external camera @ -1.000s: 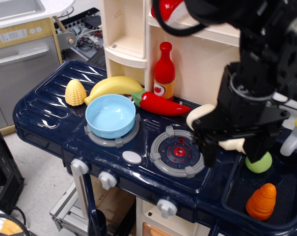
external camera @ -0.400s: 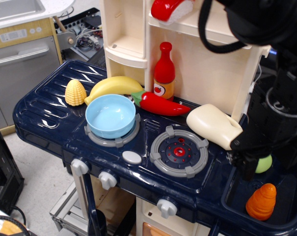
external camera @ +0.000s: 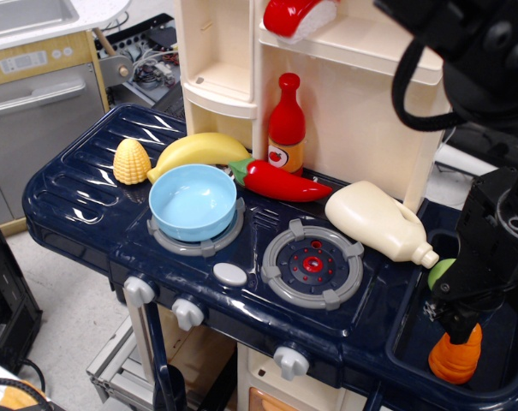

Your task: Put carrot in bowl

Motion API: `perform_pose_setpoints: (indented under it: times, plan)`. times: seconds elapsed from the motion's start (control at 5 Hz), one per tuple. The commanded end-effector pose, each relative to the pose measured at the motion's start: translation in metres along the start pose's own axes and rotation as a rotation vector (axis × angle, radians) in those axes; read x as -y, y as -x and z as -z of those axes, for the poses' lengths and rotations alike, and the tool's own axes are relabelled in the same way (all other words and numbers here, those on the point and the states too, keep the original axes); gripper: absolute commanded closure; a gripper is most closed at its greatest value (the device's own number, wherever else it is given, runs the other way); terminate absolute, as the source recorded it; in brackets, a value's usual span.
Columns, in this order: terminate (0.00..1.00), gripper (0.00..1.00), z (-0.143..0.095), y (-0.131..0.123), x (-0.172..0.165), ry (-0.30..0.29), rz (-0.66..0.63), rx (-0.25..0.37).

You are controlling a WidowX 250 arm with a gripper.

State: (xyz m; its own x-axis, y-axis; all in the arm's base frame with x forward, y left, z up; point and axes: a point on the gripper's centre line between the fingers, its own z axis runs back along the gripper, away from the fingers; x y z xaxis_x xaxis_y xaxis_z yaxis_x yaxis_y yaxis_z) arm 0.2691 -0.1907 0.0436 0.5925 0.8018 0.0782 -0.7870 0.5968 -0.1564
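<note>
The orange ridged carrot [external camera: 454,360] lies in the dark sink basin [external camera: 410,338] at the front right of the toy kitchen. My black gripper [external camera: 461,330] hangs straight over it, its fingers open, and the near finger [external camera: 458,325] covers the carrot's top. I cannot tell whether it touches the carrot. The light blue bowl [external camera: 194,203] sits empty on the left burner, far to the left of the gripper.
A cream jug [external camera: 377,223] lies by the right burner [external camera: 314,264]. A green ball [external camera: 439,273] sits at the sink's back. A red chili [external camera: 280,181], banana [external camera: 199,150], yellow corn [external camera: 131,161] and red bottle [external camera: 286,124] stand behind the bowl.
My gripper has moved right from above the right burner and down into the sink, onto the carrot. The cream jug is now uncovered. Nothing else has moved.
</note>
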Motion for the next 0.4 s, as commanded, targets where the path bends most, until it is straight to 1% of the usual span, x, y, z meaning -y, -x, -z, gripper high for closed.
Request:
perform_pose_setpoints:
  times: [0.0,0.2]
  plan:
    - [0.00,0.00,0.0090,-0.0041,0.0074,0.062,-0.031,0.002]
    - [0.00,1.00,0.0138,-0.0020,0.0040,0.066,-0.039,-0.004]
